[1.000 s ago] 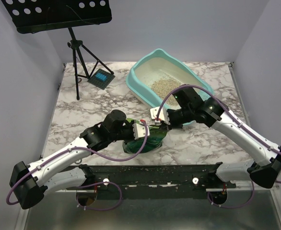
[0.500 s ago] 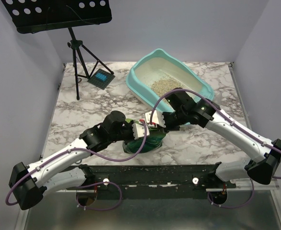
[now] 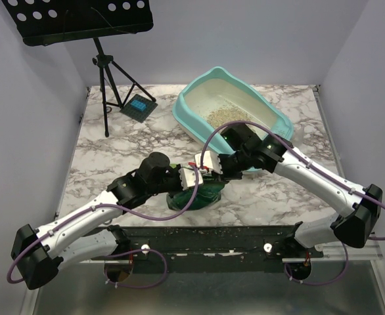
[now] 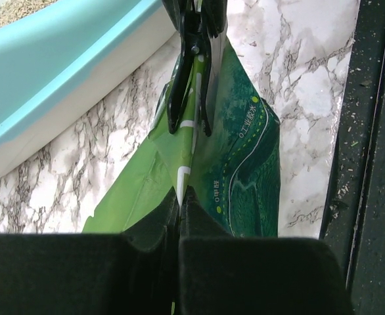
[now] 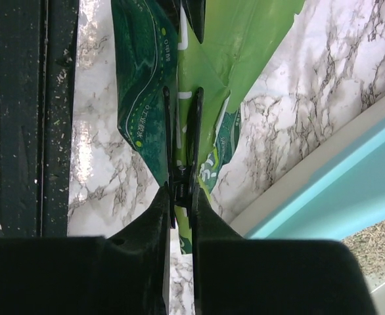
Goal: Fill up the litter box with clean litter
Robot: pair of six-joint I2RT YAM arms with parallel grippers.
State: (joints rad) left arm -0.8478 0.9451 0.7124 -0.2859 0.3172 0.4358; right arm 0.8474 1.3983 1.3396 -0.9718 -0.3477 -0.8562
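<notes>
The turquoise litter box point(image 3: 191, 118) stands at the back right, with a patch of tan clean litter point(image 3: 226, 117) inside. It also shows in the left wrist view point(image 4: 67, 65) and the right wrist view point(image 5: 357, 190). A green printed bag point(image 3: 204, 194) stands upright in front of it. My left gripper point(image 3: 195, 176) is shut on the bag's folded top edge point(image 4: 182, 177). A black spring clip point(image 5: 181, 141) is clamped on that same edge. My right gripper point(image 3: 209, 164) is closed on the clip's handles point(image 4: 189, 59), facing the left gripper.
A black music stand point(image 3: 104, 59) on a tripod and a small dark device with a blue screen point(image 3: 138, 107) stand at the back left. A dark rail point(image 3: 212, 239) strewn with stray granules runs along the table's near edge. Grey walls enclose both sides.
My right arm has come down a little, keeping its gripper on the clip at the bag's top. The left gripper has kept hold of the bag, shifting little.
</notes>
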